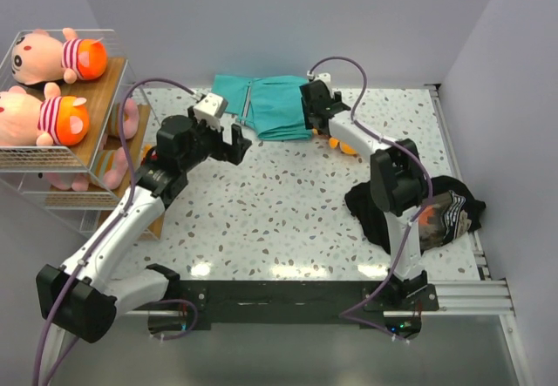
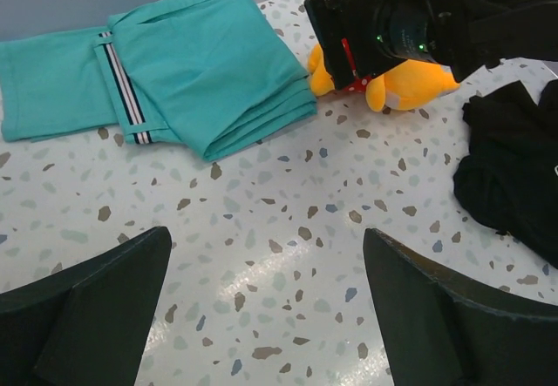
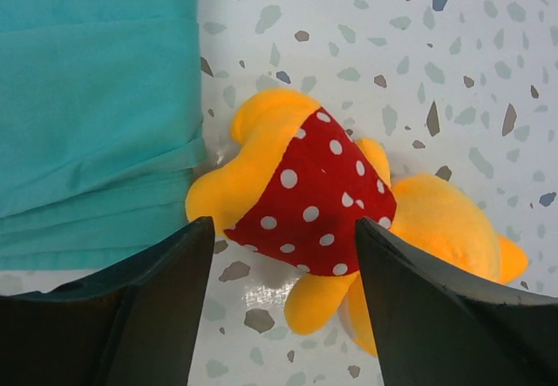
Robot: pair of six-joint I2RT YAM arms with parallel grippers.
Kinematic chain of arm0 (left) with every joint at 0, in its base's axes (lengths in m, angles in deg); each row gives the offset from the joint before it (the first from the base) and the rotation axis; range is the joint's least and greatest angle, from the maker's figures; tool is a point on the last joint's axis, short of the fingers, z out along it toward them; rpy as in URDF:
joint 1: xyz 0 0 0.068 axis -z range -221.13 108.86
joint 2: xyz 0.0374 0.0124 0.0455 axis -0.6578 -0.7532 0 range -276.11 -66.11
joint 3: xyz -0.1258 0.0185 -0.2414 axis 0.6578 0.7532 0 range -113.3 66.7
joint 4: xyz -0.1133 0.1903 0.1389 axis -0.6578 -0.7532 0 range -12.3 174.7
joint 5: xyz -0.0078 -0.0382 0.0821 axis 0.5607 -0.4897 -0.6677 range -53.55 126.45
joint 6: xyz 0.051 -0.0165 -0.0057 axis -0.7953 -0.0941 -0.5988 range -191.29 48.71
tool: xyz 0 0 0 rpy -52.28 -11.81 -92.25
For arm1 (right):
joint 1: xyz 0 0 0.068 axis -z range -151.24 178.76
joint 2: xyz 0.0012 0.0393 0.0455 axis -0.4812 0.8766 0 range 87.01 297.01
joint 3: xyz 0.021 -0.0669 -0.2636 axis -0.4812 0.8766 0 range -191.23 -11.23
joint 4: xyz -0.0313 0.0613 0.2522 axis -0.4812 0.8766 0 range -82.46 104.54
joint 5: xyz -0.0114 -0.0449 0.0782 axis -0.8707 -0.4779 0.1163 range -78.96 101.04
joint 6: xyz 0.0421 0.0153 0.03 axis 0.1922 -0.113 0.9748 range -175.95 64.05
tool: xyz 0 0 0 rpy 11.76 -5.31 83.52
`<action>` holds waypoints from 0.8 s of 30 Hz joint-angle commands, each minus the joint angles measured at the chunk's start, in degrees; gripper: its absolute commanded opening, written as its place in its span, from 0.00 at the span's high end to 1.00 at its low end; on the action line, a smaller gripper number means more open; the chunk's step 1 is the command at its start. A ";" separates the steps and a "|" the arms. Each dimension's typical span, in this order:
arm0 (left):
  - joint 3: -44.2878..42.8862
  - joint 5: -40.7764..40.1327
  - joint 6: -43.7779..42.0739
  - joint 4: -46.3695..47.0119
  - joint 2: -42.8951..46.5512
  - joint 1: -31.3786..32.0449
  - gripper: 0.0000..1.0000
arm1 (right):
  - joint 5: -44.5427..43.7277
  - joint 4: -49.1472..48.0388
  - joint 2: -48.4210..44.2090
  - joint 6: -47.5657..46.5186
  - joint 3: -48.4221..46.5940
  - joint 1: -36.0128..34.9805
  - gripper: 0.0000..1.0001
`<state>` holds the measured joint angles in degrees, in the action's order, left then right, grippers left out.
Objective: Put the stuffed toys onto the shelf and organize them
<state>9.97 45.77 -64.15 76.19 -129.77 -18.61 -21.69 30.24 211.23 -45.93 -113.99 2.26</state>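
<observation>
An orange stuffed toy in a red dotted dress [image 3: 318, 190] lies on the table next to the teal cloth [image 3: 96, 98]. It also shows in the left wrist view [image 2: 414, 81] and partly in the top view [image 1: 345, 145]. My right gripper [image 3: 281, 260] is open just above it, a finger on each side, touching nothing; it also shows in the top view [image 1: 320, 121]. Two pink toys with striped shirts [image 1: 54, 55] [image 1: 44, 118] lie on the top board of the shelf [image 1: 94, 111], and more show on its lower tiers [image 1: 112, 165]. My left gripper [image 1: 225, 138] [image 2: 266, 294] is open and empty above bare table.
A folded teal cloth [image 1: 272, 105] lies at the back middle. A black garment with white lettering [image 1: 427, 212] lies at the right, by the right arm's elbow. Grey walls close the table on three sides.
</observation>
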 commanded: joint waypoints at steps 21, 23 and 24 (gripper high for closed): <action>-5.14 2.19 10.35 1.75 0.46 -1.43 0.22 | -3.55 -14.15 -23.67 -0.88 22.24 2.59 0.90; -5.41 3.50 10.00 1.75 0.46 -1.43 0.22 | -4.18 -16.01 -21.85 -2.02 21.29 2.77 0.79; -5.32 4.12 9.65 1.75 0.46 -1.43 0.22 | -4.10 -14.97 -20.61 -2.46 19.89 2.77 0.73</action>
<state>7.68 46.89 -55.34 76.30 -129.47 -19.75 -23.66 22.06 188.35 -48.62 -92.87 4.80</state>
